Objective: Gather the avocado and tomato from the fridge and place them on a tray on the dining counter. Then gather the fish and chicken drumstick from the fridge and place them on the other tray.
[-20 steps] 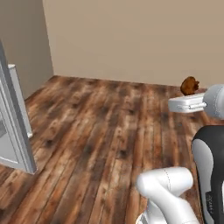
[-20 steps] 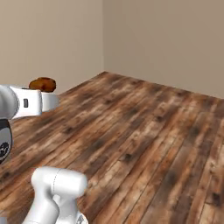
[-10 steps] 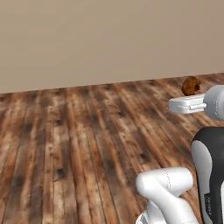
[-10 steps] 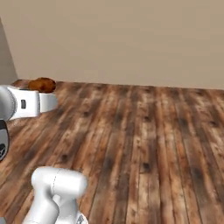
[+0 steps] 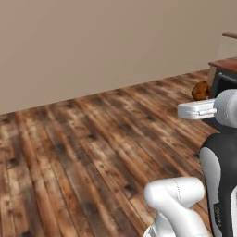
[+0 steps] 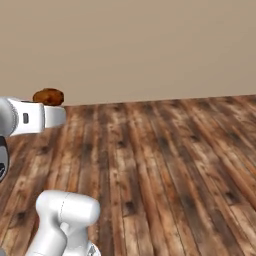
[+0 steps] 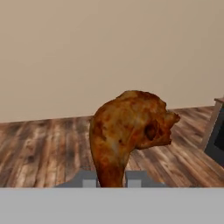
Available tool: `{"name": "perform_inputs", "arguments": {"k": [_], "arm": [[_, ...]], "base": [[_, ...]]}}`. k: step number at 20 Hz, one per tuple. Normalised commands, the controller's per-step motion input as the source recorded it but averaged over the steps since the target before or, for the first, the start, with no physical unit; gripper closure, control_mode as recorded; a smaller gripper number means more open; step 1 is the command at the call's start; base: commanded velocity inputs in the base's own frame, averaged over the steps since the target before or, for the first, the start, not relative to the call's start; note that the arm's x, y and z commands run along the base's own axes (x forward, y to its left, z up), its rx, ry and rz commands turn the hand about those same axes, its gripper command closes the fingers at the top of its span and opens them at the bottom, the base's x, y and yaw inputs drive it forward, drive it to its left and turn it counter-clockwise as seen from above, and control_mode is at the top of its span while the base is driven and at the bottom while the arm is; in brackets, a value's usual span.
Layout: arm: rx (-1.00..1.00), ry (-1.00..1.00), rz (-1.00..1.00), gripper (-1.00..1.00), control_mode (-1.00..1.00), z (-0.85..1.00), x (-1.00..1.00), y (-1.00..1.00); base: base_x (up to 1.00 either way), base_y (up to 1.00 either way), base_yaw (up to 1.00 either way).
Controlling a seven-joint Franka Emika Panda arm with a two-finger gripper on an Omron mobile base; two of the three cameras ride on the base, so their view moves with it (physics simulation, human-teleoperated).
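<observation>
Above the wood floor (image 5: 92,148), the claw (image 7: 111,178) is clamped tight on the drumstick (image 7: 129,131), best carried level and steady toward the tabletop tray

- Left base view: behind the arm, looking forward and down; the white arm fills the lower right, wood-plank floor (image 5: 92,148) runs across to a beige wall (image 5: 102,46) in the upper half.
- Right base view: same floor (image 6: 170,160) and wall (image 6: 150,45), seen from the other side; the arm sits at lower left.
- Hand view: looks along the gripper, very close on the chicken drumstick (image 7: 129,131) at frame centre; floor and wall lie behind.
</observation>
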Motion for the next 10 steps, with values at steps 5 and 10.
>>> {"name": "perform_inputs", "arguments": {"k": [5, 10], "arm": [[0.00, 0.00, 0.00, 1.00, 1.00, 0.00, 0.00, 0.00], [0.00, 0.00, 0.00, 1.00, 1.00, 0.00, 0.00, 0.00]], "base": [[1.00, -0.21, 0.17], [1.00, -0.30, 0.21]]}}
